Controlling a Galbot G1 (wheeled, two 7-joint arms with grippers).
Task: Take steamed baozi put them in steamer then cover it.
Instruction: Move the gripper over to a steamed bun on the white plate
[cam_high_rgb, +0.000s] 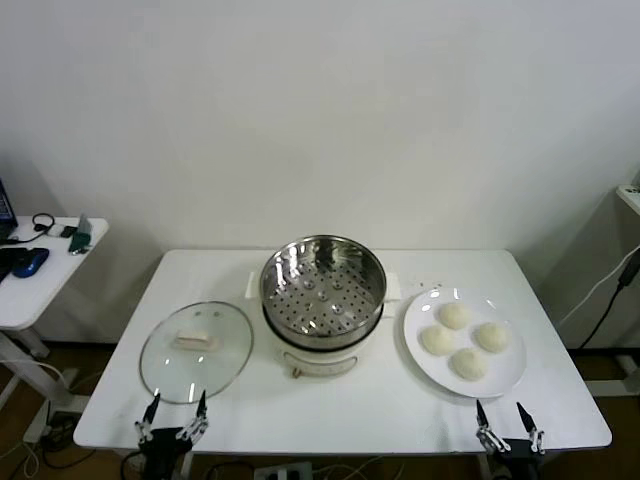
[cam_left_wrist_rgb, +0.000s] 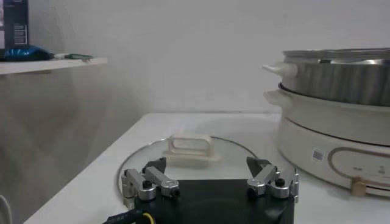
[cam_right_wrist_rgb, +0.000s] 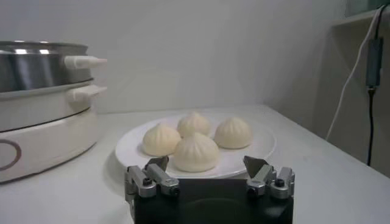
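Several cream-white steamed baozi (cam_high_rgb: 464, 338) (cam_right_wrist_rgb: 196, 151) lie on a white plate (cam_high_rgb: 508, 378) (cam_right_wrist_rgb: 256, 146) at the table's right. The shiny steamer (cam_high_rgb: 322, 285) (cam_right_wrist_rgb: 30, 67) (cam_left_wrist_rgb: 341, 76) stands uncovered and empty on its cream pot base in the middle. The glass cover (cam_high_rgb: 195, 350) (cam_left_wrist_rgb: 189, 159) with its cream handle lies flat on the table to the left. My left gripper (cam_high_rgb: 174, 414) (cam_left_wrist_rgb: 207, 165) is open at the table's front edge, just short of the cover. My right gripper (cam_high_rgb: 508, 420) (cam_right_wrist_rgb: 206, 163) is open at the front edge, just short of the plate.
The white table (cam_high_rgb: 330, 410) backs onto a plain wall. A smaller side table (cam_high_rgb: 40, 285) with a mouse and other small items stands off to the left. A black cable (cam_high_rgb: 610, 290) hangs at the right.
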